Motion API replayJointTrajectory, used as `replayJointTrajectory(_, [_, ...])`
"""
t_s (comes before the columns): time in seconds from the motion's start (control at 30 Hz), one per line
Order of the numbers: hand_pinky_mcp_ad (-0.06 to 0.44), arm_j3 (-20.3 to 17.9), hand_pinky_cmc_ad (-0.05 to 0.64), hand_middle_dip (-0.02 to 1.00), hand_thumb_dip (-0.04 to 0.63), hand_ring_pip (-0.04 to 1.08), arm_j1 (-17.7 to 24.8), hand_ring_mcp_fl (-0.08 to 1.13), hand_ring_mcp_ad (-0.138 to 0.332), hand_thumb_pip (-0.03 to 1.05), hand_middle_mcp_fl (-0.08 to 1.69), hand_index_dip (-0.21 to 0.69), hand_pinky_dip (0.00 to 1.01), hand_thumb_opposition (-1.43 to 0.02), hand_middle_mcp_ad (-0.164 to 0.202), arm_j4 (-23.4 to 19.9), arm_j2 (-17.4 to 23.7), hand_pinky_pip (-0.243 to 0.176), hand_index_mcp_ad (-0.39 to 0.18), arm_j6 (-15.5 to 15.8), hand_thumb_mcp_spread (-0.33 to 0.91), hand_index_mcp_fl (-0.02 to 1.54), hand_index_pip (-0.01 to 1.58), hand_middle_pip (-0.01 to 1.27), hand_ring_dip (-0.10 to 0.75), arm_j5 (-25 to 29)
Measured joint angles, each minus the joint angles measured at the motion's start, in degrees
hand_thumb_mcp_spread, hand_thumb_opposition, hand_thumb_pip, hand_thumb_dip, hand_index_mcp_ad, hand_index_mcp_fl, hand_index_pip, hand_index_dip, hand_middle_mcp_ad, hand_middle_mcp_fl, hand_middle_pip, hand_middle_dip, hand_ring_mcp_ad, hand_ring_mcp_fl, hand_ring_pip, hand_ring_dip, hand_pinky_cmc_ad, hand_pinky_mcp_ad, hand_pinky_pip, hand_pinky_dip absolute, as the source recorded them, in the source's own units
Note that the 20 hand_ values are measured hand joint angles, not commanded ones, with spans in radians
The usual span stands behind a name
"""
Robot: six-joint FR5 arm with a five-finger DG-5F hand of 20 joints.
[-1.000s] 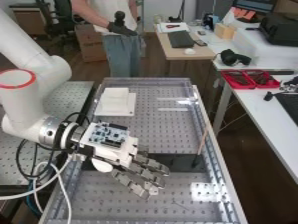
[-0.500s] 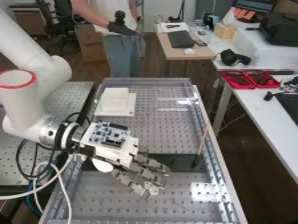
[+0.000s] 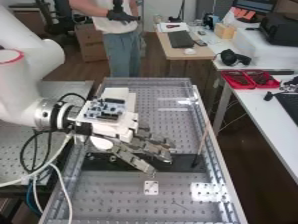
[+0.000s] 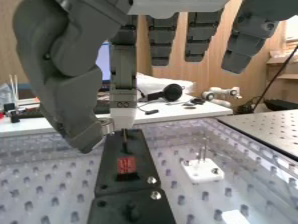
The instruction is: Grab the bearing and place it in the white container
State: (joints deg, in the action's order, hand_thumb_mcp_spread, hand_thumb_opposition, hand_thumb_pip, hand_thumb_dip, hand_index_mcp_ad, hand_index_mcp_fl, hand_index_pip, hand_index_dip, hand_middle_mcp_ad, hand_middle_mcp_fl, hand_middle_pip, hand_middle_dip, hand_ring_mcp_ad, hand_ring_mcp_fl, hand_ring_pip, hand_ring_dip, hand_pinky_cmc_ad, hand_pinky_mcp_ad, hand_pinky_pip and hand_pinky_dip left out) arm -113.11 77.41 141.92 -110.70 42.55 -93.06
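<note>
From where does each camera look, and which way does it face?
High view: fixed above the bench's near end, slanting down along the bench; arm and hand show.
Wrist view: on the wrist, looking across the bench to a white desk; the hand shows.
Both share the bench's perforated surface and black strip.

"What stands beyond the robot hand [image 3: 143, 142]?" one asks.

"A wood-topped desk [image 3: 174, 54] before a pale wall [image 3: 158, 12]," the other replies. "Past its fingertips runs a white table [image 3: 259, 107], brown floor [image 3: 246, 150] alongside."

"And the wrist view?"

"Wood panelling [image 4: 206, 75] behind the hand. Light glares off the perforated bench [image 3: 113, 200] beneath it."
</note>
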Motion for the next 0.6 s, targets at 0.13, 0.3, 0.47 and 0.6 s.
replayJointTrajectory(0.13, [0.295,-1.29,0.370,0.16,0.269,0.10,1.68,0.00,0.145,0.58,0.00,0.136,0.18,-0.86,0.059,0.41,2.60,-0.061,-0.119,-0.46,0.40,0.27,1.49,0.14,0.096,0.38])
replayJointTrajectory(0.3, [0.295,-3.17,0.370,0.16,0.269,0.10,4.58,0.00,0.145,0.58,0.00,0.136,0.18,-0.86,0.059,1.61,5.69,-0.061,-0.119,-0.47,0.40,0.27,1.49,0.13,0.096,1.27])
replayJointTrajectory(0.47, [0.295,-5.76,0.363,0.16,0.269,0.10,8.66,0.00,0.129,0.58,0.00,0.136,0.18,-0.86,0.051,2.72,8.83,-0.061,-0.117,-0.01,0.40,0.27,1.49,0.14,0.096,3.13])
replayJointTrajectory(0.6, [0.295,-8.30,0.363,0.16,0.269,0.10,13.39,0.00,0.127,0.58,0.00,0.136,0.18,-0.86,0.052,3.18,11.47,-0.061,-0.117,-0.18,0.40,0.27,1.49,0.14,0.096,6.73])
